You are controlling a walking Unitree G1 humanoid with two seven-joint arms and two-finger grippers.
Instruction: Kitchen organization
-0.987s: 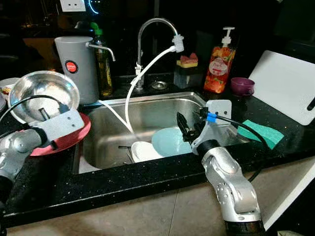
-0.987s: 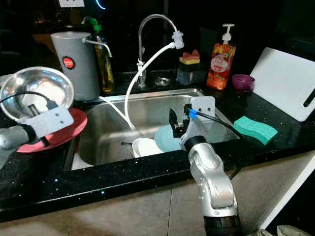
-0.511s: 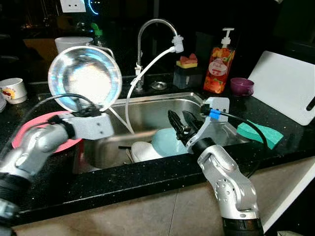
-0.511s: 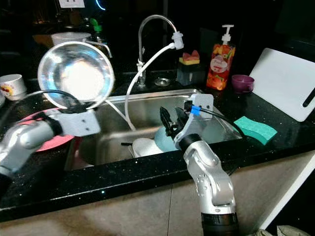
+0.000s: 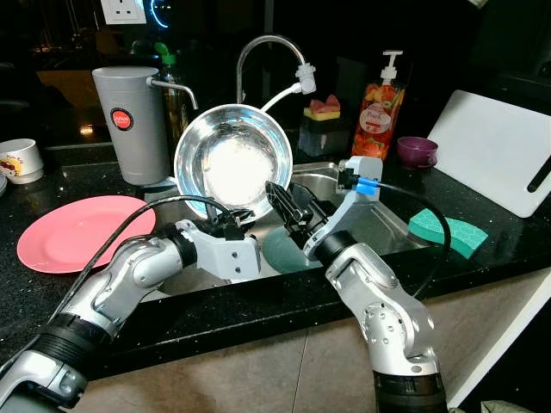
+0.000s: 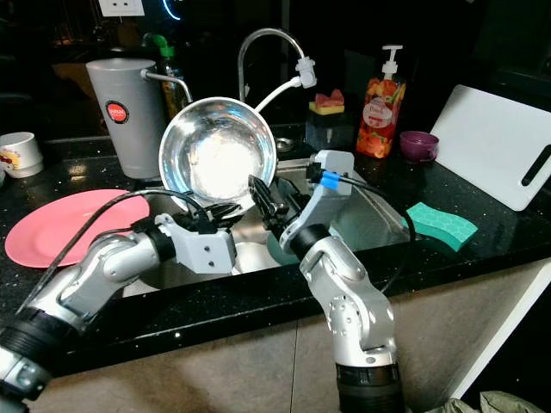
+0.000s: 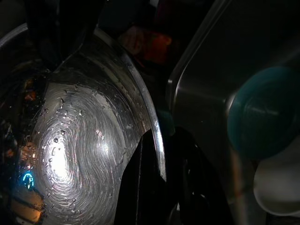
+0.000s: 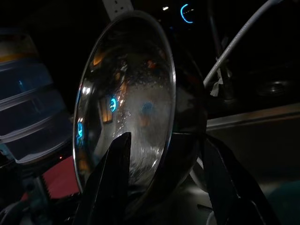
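The sink (image 5: 383,225) is the landmark here, sunk in a black counter (image 5: 258,303). Behind its left corner stands a grey canister (image 5: 131,122), and a pink plate (image 5: 76,231) lies on the counter just to the left of the sink. A white cutting board (image 5: 499,148) leans to the right of the sink, with a green sponge (image 5: 446,232) between them. A teal dish (image 5: 286,255) and a white dish (image 7: 276,187) rest on the sink floor.

The steel bowl (image 5: 233,166) is held up on edge above the sink's front left part, its wet hollow facing the camera. The left gripper (image 5: 234,218) grips the bowl's lower rim, fingers clamped across the rim, one inside and one outside. The right gripper (image 5: 284,206) is at the bowl's lower right edge, its fingers spread wide with the rim between them, not yet pinching.

The bowl looks light and rigid, but its polished, droplet-covered metal is likely slippery. The rolled rim is the only real purchase, so a firm pinch squarely across it seems safest before the other side lets go.
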